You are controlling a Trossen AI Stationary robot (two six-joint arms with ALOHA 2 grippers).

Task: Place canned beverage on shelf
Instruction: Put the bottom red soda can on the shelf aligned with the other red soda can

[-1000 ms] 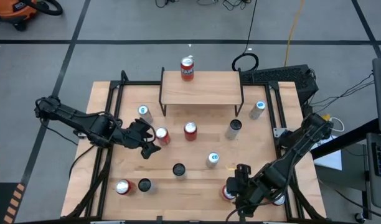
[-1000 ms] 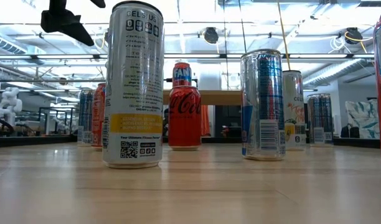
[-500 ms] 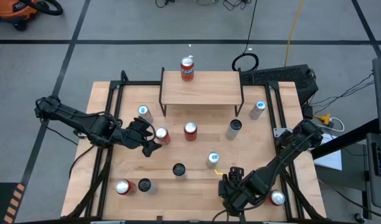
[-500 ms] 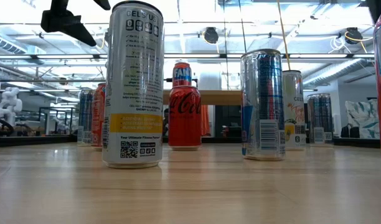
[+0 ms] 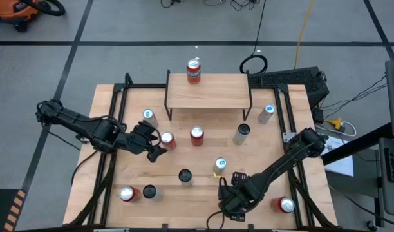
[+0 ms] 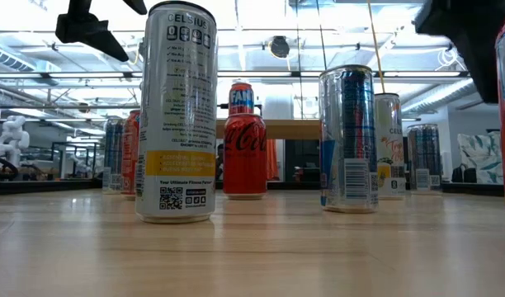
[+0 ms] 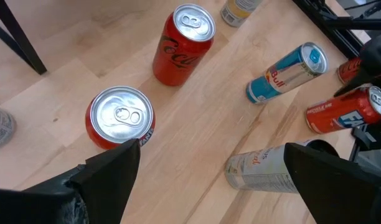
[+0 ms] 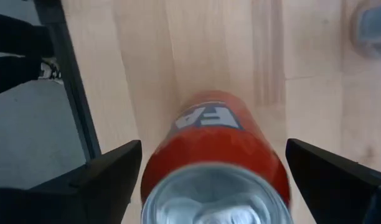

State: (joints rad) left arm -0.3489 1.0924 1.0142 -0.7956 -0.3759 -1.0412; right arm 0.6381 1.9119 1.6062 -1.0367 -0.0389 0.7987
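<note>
Wooden table [image 5: 120, 174], grey floor around it. Right gripper [image 5: 230, 201] at the near edge, jaws wide, holding nothing; red Fanta can [image 8: 215, 146] stands between its fingers in the wrist view, not clamped. Left gripper [image 5: 153, 143] mid-left, jaws wide and empty, just beside a red can [image 5: 167, 140]. Coca-Cola can [image 5: 197, 135] stands in front of the shelf [image 5: 210, 91]. 1 red can [image 5: 194, 71] stands at the shelf's back edge. Other cans stand loose on the table.
</note>
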